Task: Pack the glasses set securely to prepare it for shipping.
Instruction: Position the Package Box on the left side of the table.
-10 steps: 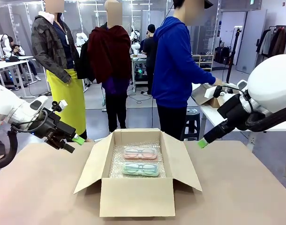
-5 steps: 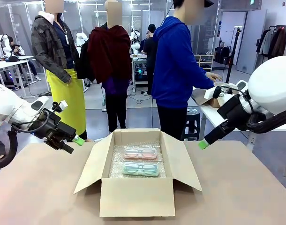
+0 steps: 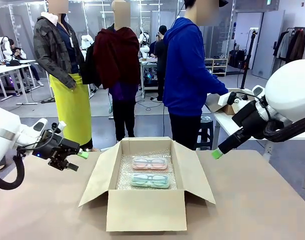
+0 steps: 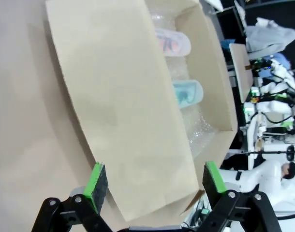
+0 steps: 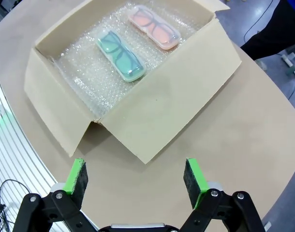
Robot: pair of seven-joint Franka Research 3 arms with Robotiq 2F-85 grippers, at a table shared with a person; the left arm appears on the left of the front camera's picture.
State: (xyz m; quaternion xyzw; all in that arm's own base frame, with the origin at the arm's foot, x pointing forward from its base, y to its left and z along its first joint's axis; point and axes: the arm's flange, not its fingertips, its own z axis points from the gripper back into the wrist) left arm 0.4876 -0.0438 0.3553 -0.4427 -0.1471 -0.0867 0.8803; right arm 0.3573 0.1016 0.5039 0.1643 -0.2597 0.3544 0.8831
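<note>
An open cardboard box (image 3: 145, 210) stands mid-table, lined with bubble wrap (image 3: 123, 172). The glasses set lies flat inside: the pink case (image 3: 149, 163) at the far side, the mint green case (image 3: 149, 180) nearer me. My left gripper (image 3: 77, 161) hovers open, left of the box's left flap (image 3: 96, 177), over the table. In the left wrist view that gripper (image 4: 154, 186) has the flap (image 4: 123, 96) ahead of it, with both cases (image 4: 172, 43) (image 4: 188, 93) beyond. My right gripper (image 5: 136, 176) hangs open above the right flap (image 5: 171, 101), looking down on the green case (image 5: 121, 56) and pink case (image 5: 154, 27).
The brown table (image 3: 262, 200) is bare on both sides of the box. A person in a blue hoodie (image 3: 187, 70) stands beyond the far edge, turned toward a side table (image 3: 232, 122) holding a small cardboard box (image 3: 220, 102).
My left gripper has dropped a little and turned at the wrist. The right arm has stayed put. The person's hand has shifted over the side table.
</note>
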